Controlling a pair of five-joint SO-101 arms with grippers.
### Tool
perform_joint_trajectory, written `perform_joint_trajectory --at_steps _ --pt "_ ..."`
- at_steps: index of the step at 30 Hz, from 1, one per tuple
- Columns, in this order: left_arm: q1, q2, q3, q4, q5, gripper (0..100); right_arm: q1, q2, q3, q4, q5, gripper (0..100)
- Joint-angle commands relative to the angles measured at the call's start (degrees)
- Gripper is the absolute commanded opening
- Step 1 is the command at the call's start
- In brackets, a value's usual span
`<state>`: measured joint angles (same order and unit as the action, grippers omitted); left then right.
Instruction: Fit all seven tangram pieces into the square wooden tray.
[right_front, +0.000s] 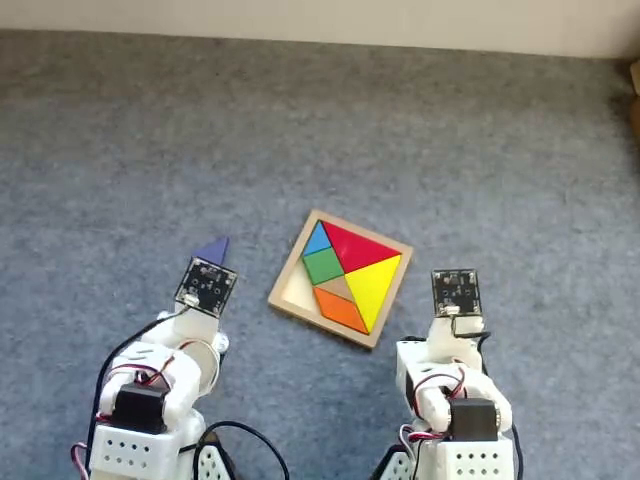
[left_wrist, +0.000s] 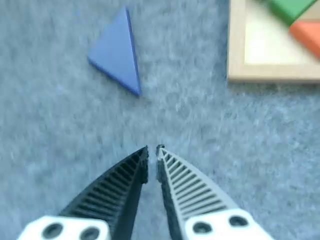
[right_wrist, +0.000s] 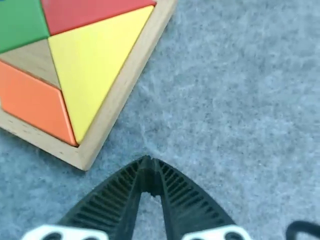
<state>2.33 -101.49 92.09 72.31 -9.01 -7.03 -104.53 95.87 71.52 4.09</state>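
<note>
The square wooden tray (right_front: 285, 298) lies turned like a diamond mid-table, holding red (right_front: 355, 247), yellow (right_front: 375, 282), orange (right_front: 340, 310), green (right_front: 322, 266), light blue (right_front: 317, 240) and tan (right_front: 335, 288) pieces, with a bare triangular gap at its left corner (left_wrist: 265, 47). A dark blue triangle (right_front: 212, 249) (left_wrist: 117, 52) lies on the carpet left of the tray. My left gripper (left_wrist: 152, 151) hovers just short of that triangle, shut and holding nothing. My right gripper (right_wrist: 149, 161) is shut and empty, near the tray's right edge (right_wrist: 117, 105).
Grey carpet (right_front: 300, 130) covers the table. A pale wall strip (right_front: 320, 20) runs along the far edge. Both arm bases (right_front: 150, 410) (right_front: 455, 420) stand at the near edge.
</note>
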Motion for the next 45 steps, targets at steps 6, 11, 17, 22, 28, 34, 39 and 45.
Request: perform_joint_trajectory --at_steps 6,11,17,22,28,34,39,45 --pt "-7.43 -2.51 -12.35 -7.03 -14.86 5 1.1 -1.36 7.25 0.57 -0.44 0.5" --pt "-7.25 8.84 -18.95 -3.43 -14.42 5 3.03 -1.36 7.25 0.57 -0.44 0.5" --pt "-5.76 30.73 -27.82 -5.89 -12.92 9 3.56 -1.36 7.25 0.57 -0.44 0.5" --pt "-4.79 48.22 -35.12 -7.3 -7.82 20 3.56 -1.36 7.25 0.57 -0.44 0.5" --pt "-5.05 66.42 -45.32 -8.53 -6.42 22 3.56 -1.36 7.25 0.57 -0.44 0.5" --pt "-5.14 81.89 -54.02 -8.62 -3.16 22 3.56 -1.36 7.25 0.57 -0.35 0.5" --pt "-5.14 92.44 -60.18 -8.62 -0.7 22 3.56 -1.36 7.25 0.57 -0.18 0.5" --pt "-5.23 101.41 -66.59 -8.62 -0.44 22 3.56 -1.36 7.25 0.57 -0.09 0.5"
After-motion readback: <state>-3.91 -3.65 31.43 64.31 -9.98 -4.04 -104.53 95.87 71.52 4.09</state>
